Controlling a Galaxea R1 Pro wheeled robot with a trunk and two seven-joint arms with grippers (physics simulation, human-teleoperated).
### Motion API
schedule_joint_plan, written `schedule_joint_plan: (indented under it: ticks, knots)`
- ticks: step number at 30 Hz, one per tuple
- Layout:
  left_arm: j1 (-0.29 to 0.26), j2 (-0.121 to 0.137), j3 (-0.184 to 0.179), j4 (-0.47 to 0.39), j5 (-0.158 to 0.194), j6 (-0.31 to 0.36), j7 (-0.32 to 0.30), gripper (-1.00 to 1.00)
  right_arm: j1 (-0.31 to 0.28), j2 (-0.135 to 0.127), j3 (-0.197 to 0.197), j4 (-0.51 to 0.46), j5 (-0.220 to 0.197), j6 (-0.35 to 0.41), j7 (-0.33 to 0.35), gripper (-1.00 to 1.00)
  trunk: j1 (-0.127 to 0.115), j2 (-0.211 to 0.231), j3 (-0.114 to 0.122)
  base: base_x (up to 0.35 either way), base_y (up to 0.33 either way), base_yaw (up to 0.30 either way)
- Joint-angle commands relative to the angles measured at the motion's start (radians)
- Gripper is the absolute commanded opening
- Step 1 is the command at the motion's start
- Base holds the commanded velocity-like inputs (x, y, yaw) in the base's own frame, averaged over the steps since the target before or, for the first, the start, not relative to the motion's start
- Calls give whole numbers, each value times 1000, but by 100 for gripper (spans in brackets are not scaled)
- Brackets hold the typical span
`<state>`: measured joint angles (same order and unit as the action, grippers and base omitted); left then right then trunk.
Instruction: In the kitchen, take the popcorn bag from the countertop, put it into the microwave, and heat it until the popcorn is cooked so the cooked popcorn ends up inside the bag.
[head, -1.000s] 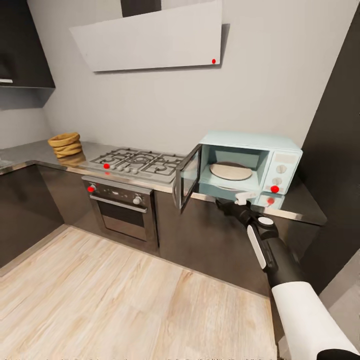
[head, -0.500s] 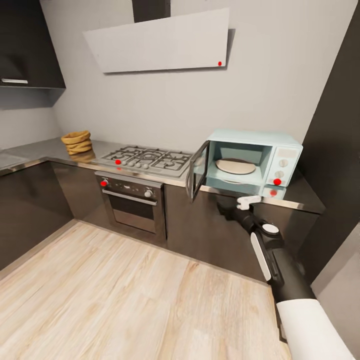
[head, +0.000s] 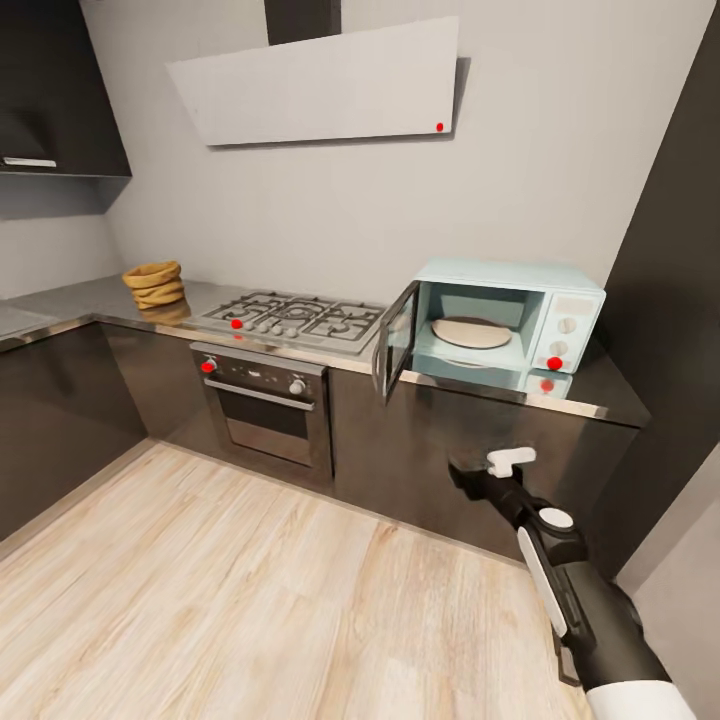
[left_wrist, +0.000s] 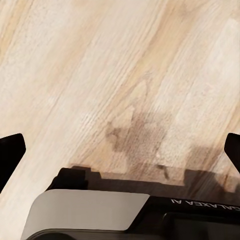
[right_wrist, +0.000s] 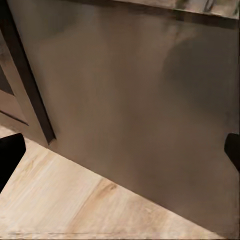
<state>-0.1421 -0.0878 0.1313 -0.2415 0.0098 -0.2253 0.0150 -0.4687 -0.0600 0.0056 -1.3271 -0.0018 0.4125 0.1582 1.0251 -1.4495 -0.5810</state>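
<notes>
Lowered from the bench edge, the right tool (head: 478, 468) now hangs before the cabinet fronts, fingers spread wide, holding nothing; the left tool (left_wrist: 120, 150) likewise gapes over the floor; popcorn bag (head: 154, 284) sits far left, beyond the hob; roll there first, microwave (head: 505, 325) door already open.

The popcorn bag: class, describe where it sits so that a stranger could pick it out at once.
Find the gas hob set in the long grey countertop. On the side away from the microwave sits the popcorn bag, a small golden-brown sack with a rolled rim, the one warm-coloured thing there.
</notes>
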Motion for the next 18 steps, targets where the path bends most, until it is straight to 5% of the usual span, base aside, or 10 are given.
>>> schedule_joint_plan:
  ticks: [1,5,12,18]
  knots:
    - [-1,0,2,1,1,-3,1,100,33,-18,1,-1,-1,2,0,100,0,0,-1,0,0,0]
    - [-1,-1,2,1,1,-3,0,100,96,-37,3,-8,-3,-2,3,100,0,0,-1,0,0,0]
    - [-1,-2,3,1,1,-3,0,100,227,-27,16,-1,-4,-99,7,100,0,0,-2,0,0,15]
    - [-7,-3,6,-2,4,-3,6,100,280,-26,26,194,-5,-237,9,100,0,0,-4,-26,0,220]
